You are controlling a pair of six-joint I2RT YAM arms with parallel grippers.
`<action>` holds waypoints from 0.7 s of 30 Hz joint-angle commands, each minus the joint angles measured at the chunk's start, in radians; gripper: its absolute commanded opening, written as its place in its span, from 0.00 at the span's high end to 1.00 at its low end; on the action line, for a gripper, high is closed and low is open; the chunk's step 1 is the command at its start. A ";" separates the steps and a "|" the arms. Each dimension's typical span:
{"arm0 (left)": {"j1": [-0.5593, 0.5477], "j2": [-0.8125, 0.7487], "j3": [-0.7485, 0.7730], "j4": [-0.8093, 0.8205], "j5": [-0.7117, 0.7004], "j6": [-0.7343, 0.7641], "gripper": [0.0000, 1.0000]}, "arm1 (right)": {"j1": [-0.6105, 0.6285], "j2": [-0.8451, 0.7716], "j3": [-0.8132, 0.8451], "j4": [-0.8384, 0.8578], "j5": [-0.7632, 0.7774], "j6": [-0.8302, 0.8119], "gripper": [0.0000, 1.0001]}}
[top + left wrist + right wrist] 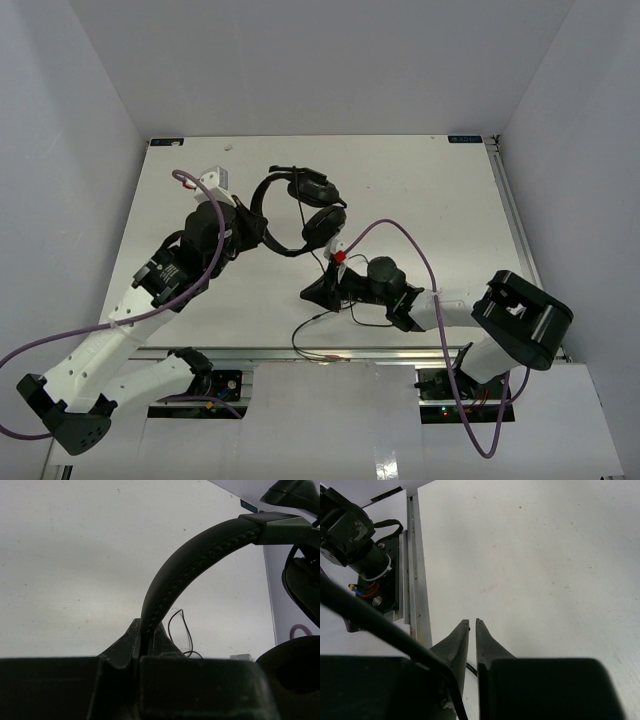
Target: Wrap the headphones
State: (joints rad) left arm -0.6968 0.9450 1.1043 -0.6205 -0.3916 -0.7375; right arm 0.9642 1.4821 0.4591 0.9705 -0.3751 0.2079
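The left gripper (147,632) is clamped tight on the headband (200,555) of the headphones (322,226). Its two fingers press against either side of the stitched black band, which rises from between them and arcs away toward the earcups. From above, this gripper sits at the left end of the band, with the two round earcups just to its right, one (310,187) farther back than the other (325,225), over the middle of the white table (430,190). The earcups hang clear of the surface. The right gripper (472,623) lies low over the table just in front of the nearer earcup, with its fingers drawn almost together and only a thin slit between them. The thin dark cable (470,668) shows just beneath the fingers near their base; whether it is pinched there cannot be told. From above, the cable (300,345) trails off in a loose loop toward the near edge of the table. A purple robot cable (400,235) arches over the right arm.
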 commanded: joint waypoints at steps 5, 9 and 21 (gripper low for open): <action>-0.003 -0.098 -0.033 0.165 0.093 -0.049 1.00 | 0.001 0.075 0.017 0.088 -0.015 0.001 0.90; -0.003 -0.102 -0.017 0.183 0.200 -0.022 1.00 | -0.012 0.097 0.041 0.065 0.004 -0.008 0.92; -0.003 -0.071 0.048 0.025 0.779 0.258 1.00 | -0.327 0.052 0.261 -0.220 -0.185 0.025 0.92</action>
State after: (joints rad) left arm -0.6957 0.8856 1.0996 -0.5492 0.1544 -0.5867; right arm 0.7055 1.5765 0.6243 0.8798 -0.4938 0.2377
